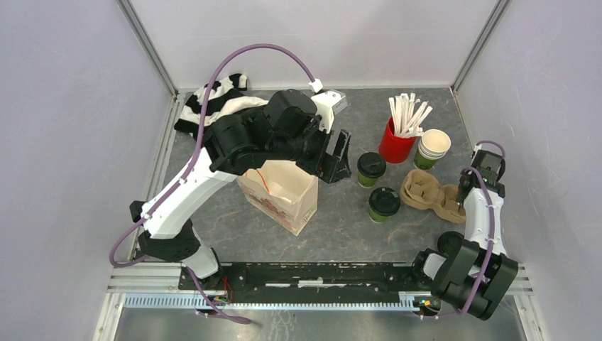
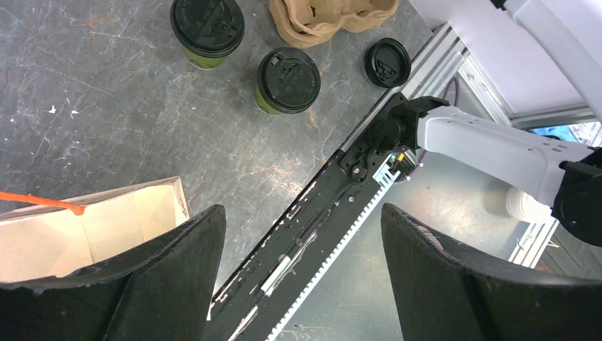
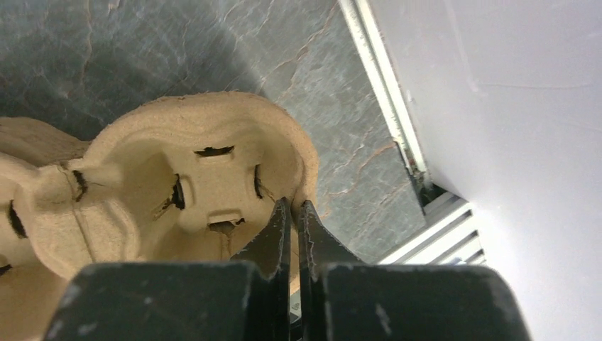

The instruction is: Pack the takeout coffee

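Observation:
Two takeout coffee cups, green with black lids, stand on the table: one further back (image 1: 370, 169) (image 2: 206, 28) and one nearer (image 1: 384, 204) (image 2: 287, 78). To their left stands an open paper bag (image 1: 279, 192) (image 2: 92, 227). My left gripper (image 1: 337, 158) (image 2: 302, 213) hangs open and empty between the bag and the cups. A brown pulp cup carrier (image 1: 431, 195) (image 3: 192, 185) lies right of the cups. My right gripper (image 1: 464, 195) (image 3: 292, 204) is shut on the carrier's rim, one finger inside a cup well and one outside.
A red cup of white sticks (image 1: 396, 142) and a stack of lidless cups (image 1: 431, 148) stand behind the carrier. A black-and-white cloth (image 1: 213, 103) lies at the back left. A loose black lid (image 2: 387, 62) rests near the front rail. White walls enclose the table.

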`<control>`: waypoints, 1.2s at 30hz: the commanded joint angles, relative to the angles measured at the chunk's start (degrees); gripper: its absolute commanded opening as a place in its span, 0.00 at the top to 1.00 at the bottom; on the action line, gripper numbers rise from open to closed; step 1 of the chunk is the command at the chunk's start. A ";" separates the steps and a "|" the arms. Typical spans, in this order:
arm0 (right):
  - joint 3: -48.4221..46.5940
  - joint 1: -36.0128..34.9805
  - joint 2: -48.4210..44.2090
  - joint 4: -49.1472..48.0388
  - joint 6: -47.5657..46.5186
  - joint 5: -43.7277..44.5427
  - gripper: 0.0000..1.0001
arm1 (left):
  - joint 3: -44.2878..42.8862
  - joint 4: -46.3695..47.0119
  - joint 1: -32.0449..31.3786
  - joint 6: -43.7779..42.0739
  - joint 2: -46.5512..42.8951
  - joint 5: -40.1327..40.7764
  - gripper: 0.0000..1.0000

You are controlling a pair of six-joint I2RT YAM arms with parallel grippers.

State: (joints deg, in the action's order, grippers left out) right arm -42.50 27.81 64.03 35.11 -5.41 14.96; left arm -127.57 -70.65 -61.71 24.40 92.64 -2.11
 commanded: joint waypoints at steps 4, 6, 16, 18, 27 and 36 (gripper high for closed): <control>-8.17 -0.80 -2.11 3.91 2.38 4.56 1.00 | -1.89 -0.26 1.26 -0.93 0.87 -2.79 0.14; -9.03 -1.21 -3.12 4.54 2.97 3.16 1.00 | -1.89 -0.25 1.60 -1.15 1.05 -3.42 0.14; -17.70 -2.49 -3.08 11.58 2.25 5.27 1.00 | -1.78 -0.27 2.00 -1.02 1.41 -4.47 0.14; -20.39 -2.49 -2.78 12.47 2.41 5.34 1.00 | -1.79 -0.21 2.00 -0.89 1.16 -4.27 0.14; -51.95 -3.09 3.18 23.70 4.19 -7.69 1.00 | -2.99 0.39 3.14 0.04 -0.05 -2.35 0.14; -54.28 -6.30 3.68 9.00 10.29 -41.75 1.00 | -3.05 4.59 10.78 4.23 -5.76 -2.95 0.13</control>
State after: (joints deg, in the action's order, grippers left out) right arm -98.24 24.03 66.02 51.66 0.40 -8.78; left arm -128.46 -70.15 -55.20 24.86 92.16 -4.60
